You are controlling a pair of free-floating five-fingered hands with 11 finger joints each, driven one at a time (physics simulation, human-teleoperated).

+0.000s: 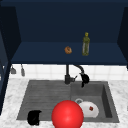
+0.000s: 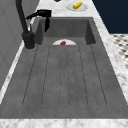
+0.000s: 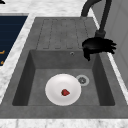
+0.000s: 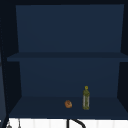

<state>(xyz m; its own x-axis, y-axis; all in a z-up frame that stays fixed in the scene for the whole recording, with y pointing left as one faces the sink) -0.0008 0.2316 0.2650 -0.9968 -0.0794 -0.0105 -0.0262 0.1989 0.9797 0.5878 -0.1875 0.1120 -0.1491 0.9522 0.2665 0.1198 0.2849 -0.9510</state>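
Readable text: none on any surface.
Bottle [image 1: 86, 44] on the cabinet shelf: its label shows no legible words.
Plate [image 3: 63, 89] in the sink basin: no markings or numbers.

The front view faces the sink [image 1: 110, 100] squarely from the counter edge, taking in the faucet [image 1: 68, 75] and the cabinet shelf [image 1: 45, 53] above. The left side view looks along the drainboard [image 2: 65, 75] toward the basin; the right side view looks back over the basin [image 3: 37, 65]. The upper view faces the cabinet, sharing the shelf with the front view.
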